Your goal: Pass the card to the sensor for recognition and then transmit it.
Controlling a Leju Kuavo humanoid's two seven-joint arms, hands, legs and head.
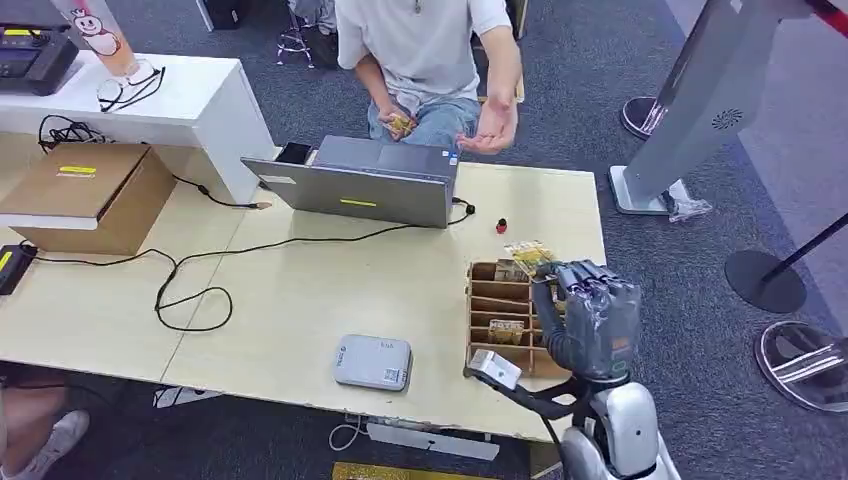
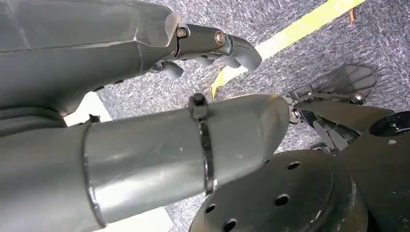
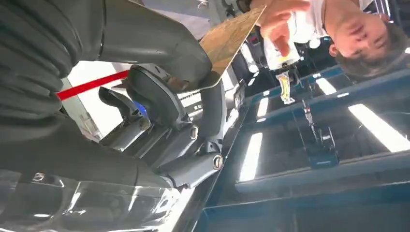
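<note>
- Your right hand is raised over the right end of the table, above the far part of the wooden slotted card rack. Its fingers are clamped on a card.
- In the right wrist view you see that card pinched between the thick grey thumb and the darker fingers, its yellow-brown patterned face sticking out past the hand.
- In the head view the card pokes out on the far side of the hand, toward the laptop.
- The grey sensor box lies flat near the table's near edge, well left of the rack and apart from your hand.
- More cards sit in the rack's slots.
- Your left hand hangs over grey carpet with a yellow line; its fingers are open and hold nothing.
- A person sits beyond the laptop with one open palm held up over the table's far edge and a small item in the other hand.
- A small red object sits between the laptop and the rack.
- A cardboard box rests at the far left, and a black cable loops across the tabletop.
</note>
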